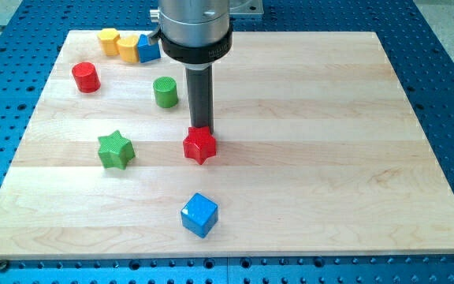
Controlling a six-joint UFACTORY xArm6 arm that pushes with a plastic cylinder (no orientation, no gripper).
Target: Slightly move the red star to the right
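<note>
The red star (199,146) lies near the middle of the wooden board (306,142). My tip (202,127) stands right behind it, at the star's upper edge toward the view's top, and looks to be touching it or nearly so. The dark rod rises straight up from there into the arm's grey body at the view's top.
A green star (116,150) lies left of the red star. A blue cube (199,214) lies below it. A green cylinder (165,91) and a red cylinder (87,77) stand upper left. Two yellow blocks (109,39) (128,48) and a blue block (147,49) sit at the top left.
</note>
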